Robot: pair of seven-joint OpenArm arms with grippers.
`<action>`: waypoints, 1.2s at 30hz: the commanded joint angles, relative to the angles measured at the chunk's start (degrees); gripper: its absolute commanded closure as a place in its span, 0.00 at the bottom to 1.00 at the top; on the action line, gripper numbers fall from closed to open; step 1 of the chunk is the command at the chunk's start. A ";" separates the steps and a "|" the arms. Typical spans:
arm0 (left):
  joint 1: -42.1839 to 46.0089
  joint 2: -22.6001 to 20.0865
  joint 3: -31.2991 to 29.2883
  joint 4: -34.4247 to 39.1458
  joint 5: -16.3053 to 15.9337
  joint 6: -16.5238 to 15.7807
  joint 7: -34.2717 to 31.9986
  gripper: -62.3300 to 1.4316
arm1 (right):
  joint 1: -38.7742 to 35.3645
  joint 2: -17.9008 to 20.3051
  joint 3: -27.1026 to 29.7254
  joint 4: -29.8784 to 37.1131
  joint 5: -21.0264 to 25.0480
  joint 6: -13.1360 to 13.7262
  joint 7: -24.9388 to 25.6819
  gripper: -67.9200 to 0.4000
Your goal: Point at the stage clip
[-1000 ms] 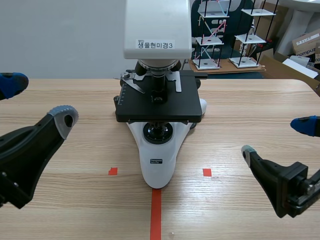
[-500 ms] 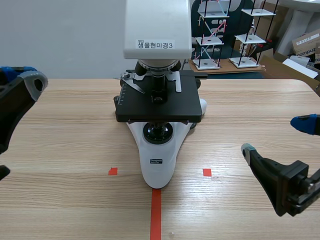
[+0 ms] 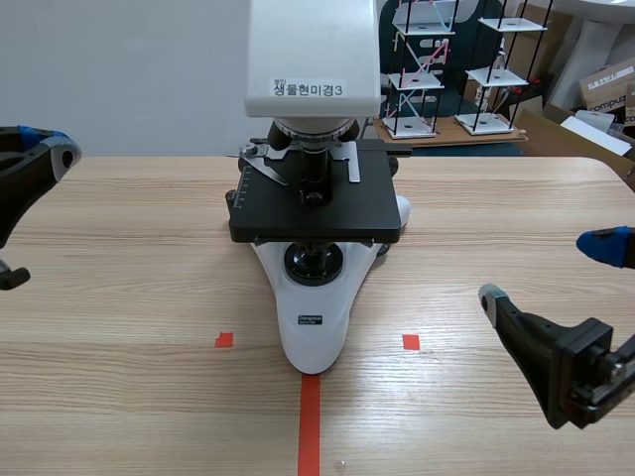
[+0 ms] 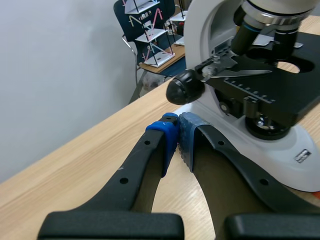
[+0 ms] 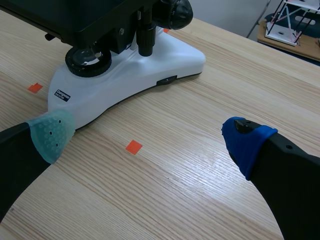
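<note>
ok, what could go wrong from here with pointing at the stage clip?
1. The black knob sits ahead of the shut left hand, roughly between it and the stage clip; a straight approach could bump it.
2. The clip is thin and lies close under the lenses, so a high approach may hit them.

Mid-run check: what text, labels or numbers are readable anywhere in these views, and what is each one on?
"생물현미경3": white sticker on the microscope head; the tiny mark at its corner is unreadable.
Small black plate on the microscope base: printed, but too small to read in any view.
"compu": cardboard box in the background; the rest is cut off.
</note>
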 commanded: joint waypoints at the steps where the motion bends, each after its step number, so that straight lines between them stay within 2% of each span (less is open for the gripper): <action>1: -1.86 -0.98 0.28 -0.07 -0.35 -0.63 -0.42 0.93 | -0.13 0.61 0.17 0.98 0.81 0.02 0.79 0.04; 7: -9.92 -3.41 6.51 -4.52 0.50 -2.32 1.53 0.93 | -0.13 0.61 0.17 0.98 0.79 0.02 0.81 0.04; 11: -15.28 -3.52 11.28 -5.75 1.86 -2.78 2.40 0.93 | -0.13 0.61 0.17 0.98 0.81 0.02 0.81 0.04; 17: -20.81 -3.52 17.16 -5.75 2.01 -3.78 2.62 0.93 | -0.13 0.61 0.17 0.98 0.81 0.02 0.81 0.04; 36: -27.12 -3.50 23.30 -5.81 2.03 -5.27 2.60 0.93 | -0.13 0.61 0.17 0.98 0.81 0.02 0.81 0.04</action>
